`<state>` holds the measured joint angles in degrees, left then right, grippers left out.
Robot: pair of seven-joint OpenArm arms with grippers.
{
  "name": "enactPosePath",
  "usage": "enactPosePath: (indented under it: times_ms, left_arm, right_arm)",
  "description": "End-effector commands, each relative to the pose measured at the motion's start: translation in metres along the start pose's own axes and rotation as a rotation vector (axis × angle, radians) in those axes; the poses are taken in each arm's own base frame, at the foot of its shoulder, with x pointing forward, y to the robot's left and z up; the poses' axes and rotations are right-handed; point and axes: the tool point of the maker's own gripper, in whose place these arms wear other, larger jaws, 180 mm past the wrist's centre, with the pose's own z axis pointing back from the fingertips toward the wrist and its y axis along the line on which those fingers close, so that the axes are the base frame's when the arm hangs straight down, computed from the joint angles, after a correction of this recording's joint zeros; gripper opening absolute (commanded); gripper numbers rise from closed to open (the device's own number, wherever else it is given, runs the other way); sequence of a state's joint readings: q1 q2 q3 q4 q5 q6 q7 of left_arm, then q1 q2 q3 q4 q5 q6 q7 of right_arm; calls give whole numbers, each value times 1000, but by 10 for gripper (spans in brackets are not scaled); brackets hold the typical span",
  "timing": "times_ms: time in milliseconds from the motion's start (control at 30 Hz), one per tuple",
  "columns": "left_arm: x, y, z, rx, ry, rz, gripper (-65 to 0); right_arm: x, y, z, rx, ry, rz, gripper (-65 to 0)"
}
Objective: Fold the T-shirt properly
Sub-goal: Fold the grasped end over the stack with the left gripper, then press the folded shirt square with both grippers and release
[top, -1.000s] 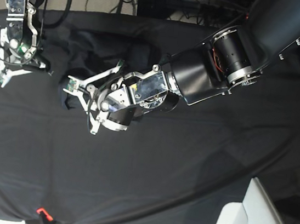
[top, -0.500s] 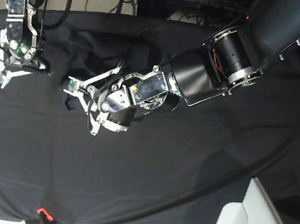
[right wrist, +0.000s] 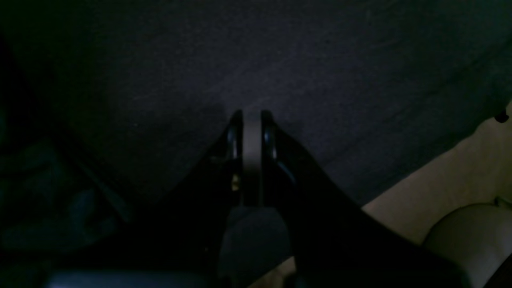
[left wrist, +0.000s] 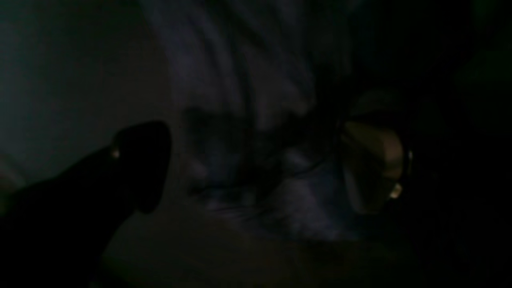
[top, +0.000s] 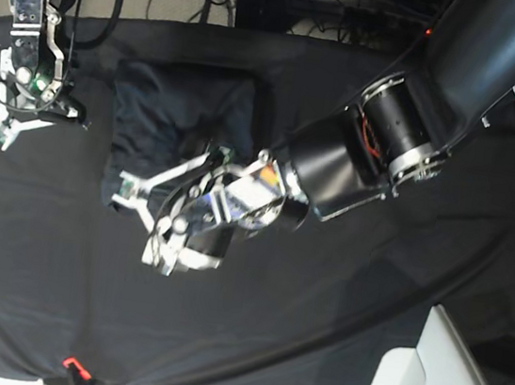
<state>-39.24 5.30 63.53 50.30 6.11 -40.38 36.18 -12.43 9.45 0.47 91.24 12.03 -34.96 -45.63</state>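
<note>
T-shirt (top: 181, 111) folded, lying just beyond left gripper (top: 136, 224), fingers spread wide, nothing pinched. Right gripper (top: 2, 130) well apart w/ fingers pressed together over black cloth (top: 320, 296), empty.

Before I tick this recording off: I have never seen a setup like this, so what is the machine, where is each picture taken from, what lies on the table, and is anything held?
It is a robot with two arms over a table draped in black cloth. The base view looks down on the whole scene; the other two come from cameras on the arms' wrists and are very dark.

The dark, slightly greyer bundle is the T-shirt, lying as a roughly folded rectangle on the cloth.

The large arm from the upper right of the base view carries the left gripper. Its jaws are spread over the shirt's near edge and hold nothing; its wrist camera shows rumpled fabric between the fingers.

The right gripper sits at the far left of the base view, off the shirt. Its wrist view shows the jaws shut and empty.
</note>
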Motion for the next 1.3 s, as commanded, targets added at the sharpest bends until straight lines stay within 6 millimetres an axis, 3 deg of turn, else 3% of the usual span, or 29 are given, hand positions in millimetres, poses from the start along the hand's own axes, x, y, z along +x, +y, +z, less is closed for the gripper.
enactPosePath:
  times_ms: [0,100,233,300,467,500,633,833,1133,1267]
  left_arm:
    - [15,29,16,64,-32,-20,0]
    - [28,49,35,126,-38,-61,0]
    - [26,64,60,206,30,-106,0]
    - [26,65,71,241,37,-128,0]
    - [12,36,93,235,5,-58,0]
    - [8,28,95,216,-15,-25,-49]
    - [-4,-15,94,140,-119,126,-647]
    - [-2,-67,89,83,-266,300,-650]
    - [-24,-110,65,72,-165,300,-650]
    - [-33,-124,61,46,-148,305,-650]
  right_arm:
    - [14,0,3,-2,-45,0,-642]
    - [14,0,3,-2,-45,0,-642]
    - [13,0,3,-2,-43,0,-642]
    - [13,0,3,-2,-40,0,-642]
    - [6,-2,6,2,-34,11,-642]
    - [4,3,10,18,-38,23,-642]
    - [-12,40,31,137,-50,141,-644]
    - [-40,66,39,198,-14,226,-644]
    - [-58,82,45,241,4,285,-644]
    - [-71,82,35,226,23,298,-644]
